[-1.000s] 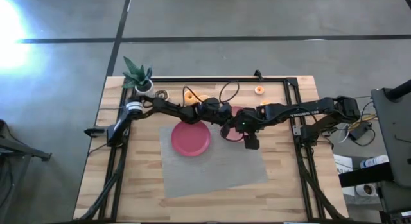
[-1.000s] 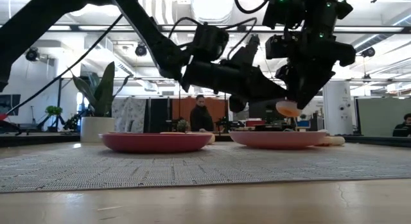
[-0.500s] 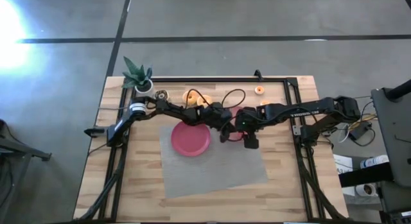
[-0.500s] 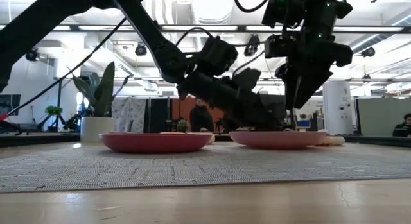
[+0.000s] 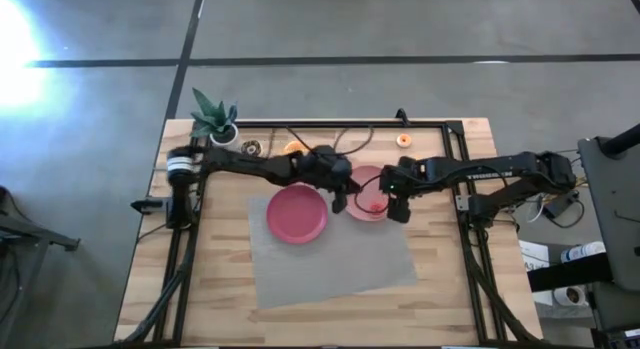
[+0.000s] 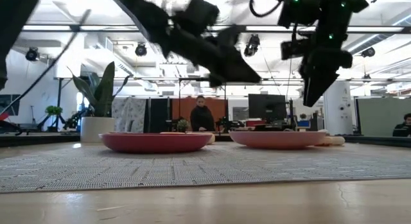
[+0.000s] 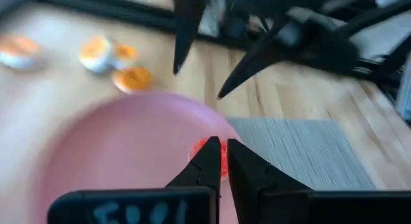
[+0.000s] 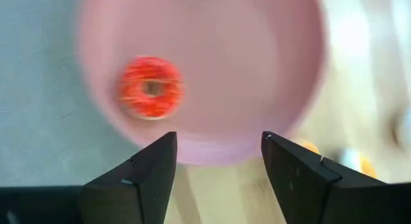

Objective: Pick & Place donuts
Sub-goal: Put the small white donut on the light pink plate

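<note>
The pink plate is the landmark. A red donut now lies on it, where a second ago the right gripper hung low over that plate with something pale orange between its fingers. That gripper now hangs above the plate's edge, fingers half open and empty. The left gripper, pinched closed on nothing, has risen beside the plate. One placement looks done; more donuts wait on the surface beyond the plate, so another pick likely comes next.
</note>
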